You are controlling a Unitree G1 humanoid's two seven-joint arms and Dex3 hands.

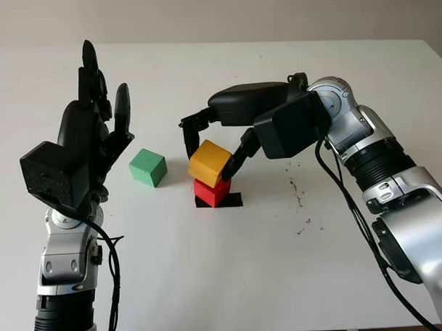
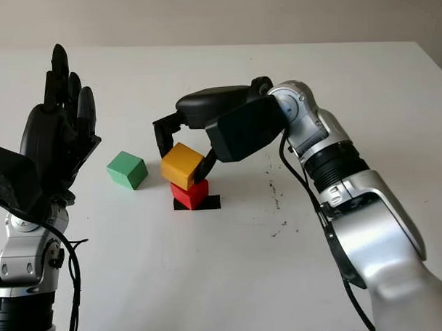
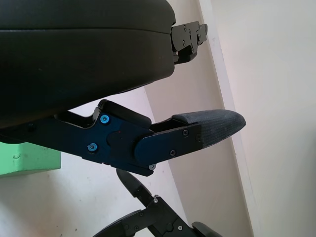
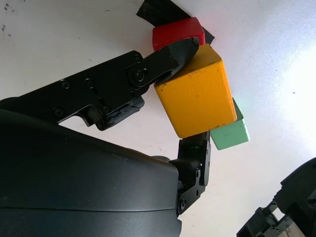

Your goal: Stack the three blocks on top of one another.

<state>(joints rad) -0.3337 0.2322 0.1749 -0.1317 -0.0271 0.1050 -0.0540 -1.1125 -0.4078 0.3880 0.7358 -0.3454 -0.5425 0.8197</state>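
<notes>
Yellow block (image 1: 210, 162) is held tilted just above the red block (image 1: 212, 192), near the middle of the white table (image 1: 232, 267), not yet set down. Red block stands on a small black patch of tape (image 1: 233, 200) stuck to the table. Right hand (image 1: 215, 152) reaches in from the right side and grips the yellow block, one finger on its far-left side and one pressed on its right face (the wrist view shows the fingers (image 4: 170, 59) clamped on opposite faces of the block, red block just beyond it). Green block (image 1: 148, 167) sits alone on the table to the left of the red block, apart from it, not touching anything. Left hand (image 1: 96, 112) is raised upright above the table's left side, just left of the green block, open and holding nothing. A few dark specks (image 1: 297, 195) lie on the table right of the red block.
</notes>
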